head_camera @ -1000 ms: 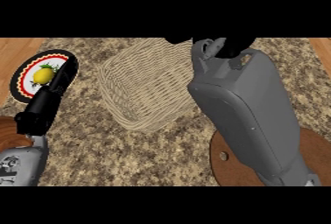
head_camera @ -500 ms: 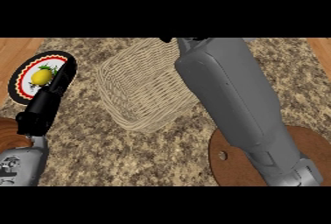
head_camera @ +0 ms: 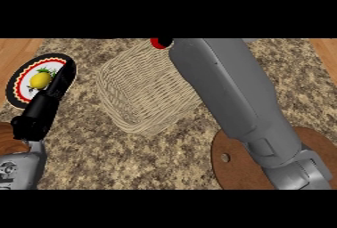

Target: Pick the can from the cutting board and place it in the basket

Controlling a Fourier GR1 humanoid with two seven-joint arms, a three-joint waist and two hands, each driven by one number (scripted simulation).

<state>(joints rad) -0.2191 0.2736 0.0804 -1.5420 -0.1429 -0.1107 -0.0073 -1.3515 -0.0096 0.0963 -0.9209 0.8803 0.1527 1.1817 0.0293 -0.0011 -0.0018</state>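
A woven basket (head_camera: 141, 95) lies tilted in the middle of the counter. My right forearm (head_camera: 230, 102) reaches from the lower right across the basket's right side to the picture's top edge. Only a bit of the right hand (head_camera: 168, 41) shows there, curled beside a red piece of the can (head_camera: 158, 43), above the basket's far rim. The rest of the can is hidden. The round wooden cutting board (head_camera: 230, 167) at the lower right has nothing visible on it. At the left rests my left hand (head_camera: 46, 100), fingers straight and pointing up.
A plate with a red and black rim (head_camera: 18, 91) holds a yellow lemon (head_camera: 40, 79) at the far left, partly behind the left hand. A brown wooden edge (head_camera: 6, 138) shows at the lower left. Speckled stone counter lies in front of the basket.
The right forearm has swung left over the basket's right side. Its hand has moved up to the top edge, and the red can now shows there. The left hand has not moved.
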